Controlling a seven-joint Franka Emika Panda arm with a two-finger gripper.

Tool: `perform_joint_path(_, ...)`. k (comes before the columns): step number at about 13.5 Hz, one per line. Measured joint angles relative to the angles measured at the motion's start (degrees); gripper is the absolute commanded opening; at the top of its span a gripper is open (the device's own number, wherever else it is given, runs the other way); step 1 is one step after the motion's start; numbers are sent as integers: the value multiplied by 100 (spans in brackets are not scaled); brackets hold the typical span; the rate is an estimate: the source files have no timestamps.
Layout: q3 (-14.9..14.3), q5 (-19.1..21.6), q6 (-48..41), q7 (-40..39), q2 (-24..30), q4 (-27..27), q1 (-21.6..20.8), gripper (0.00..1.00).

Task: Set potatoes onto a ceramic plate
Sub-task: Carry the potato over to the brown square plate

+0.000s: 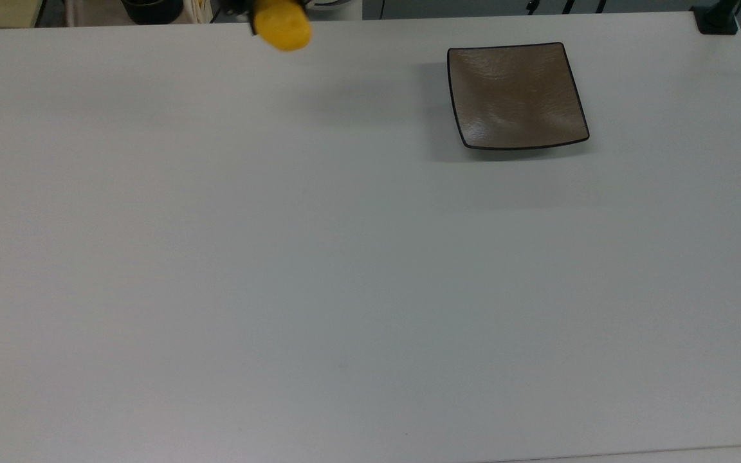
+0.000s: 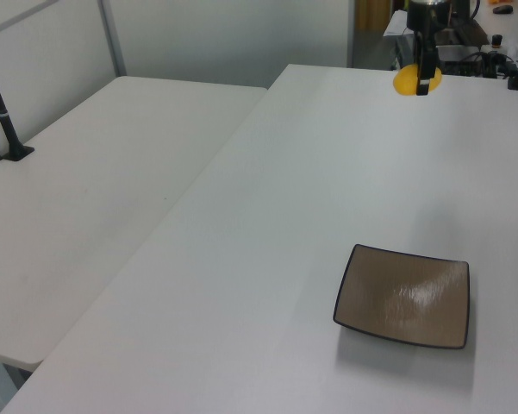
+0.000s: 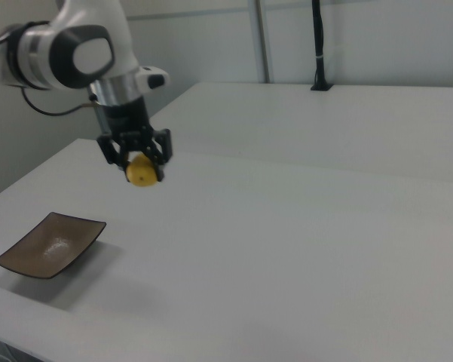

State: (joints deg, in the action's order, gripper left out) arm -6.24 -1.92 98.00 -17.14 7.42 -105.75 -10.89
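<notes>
While the gripper (image 3: 141, 167) pinches the potato (image 3: 141, 176) between its fingers, both hang clear above the tabletop (image 1: 280, 257) near its far edge in the top view; ceramic plate (image 1: 515, 95) sits toward the far right corner, bare.

A wide, plain white worktop (image 1: 319, 270) carries a single square plate (image 1: 516, 95). The plate is brown-grey with a thin dark rim and slightly upturned edges, and it lies flat near the far edge at the top view's right. It casts a soft shadow on the white surface. In the left view, a second white worktop (image 2: 95, 164) stands alongside at the left view's left.
</notes>
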Motion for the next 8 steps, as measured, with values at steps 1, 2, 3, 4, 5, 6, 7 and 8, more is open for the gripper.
perform_joint_path(1,212,27,-127,193,-1,111,-5,0)
perform_joint_path(2,524,36,-184,643,-3,182,-88,0)
perform_joint_path(3,630,51,-185,920,-15,186,-204,0)
perform_joint_path(4,688,59,-185,1251,-44,187,-414,0)
perform_joint_path(5,724,60,-185,1621,-98,187,-672,0)
perform_joint_path(6,759,60,-184,1977,-173,189,-929,0)
perform_joint_path(7,848,60,-148,2438,-310,192,-1252,0)
perform_joint_path(8,936,61,-40,2745,-406,190,-1399,0)
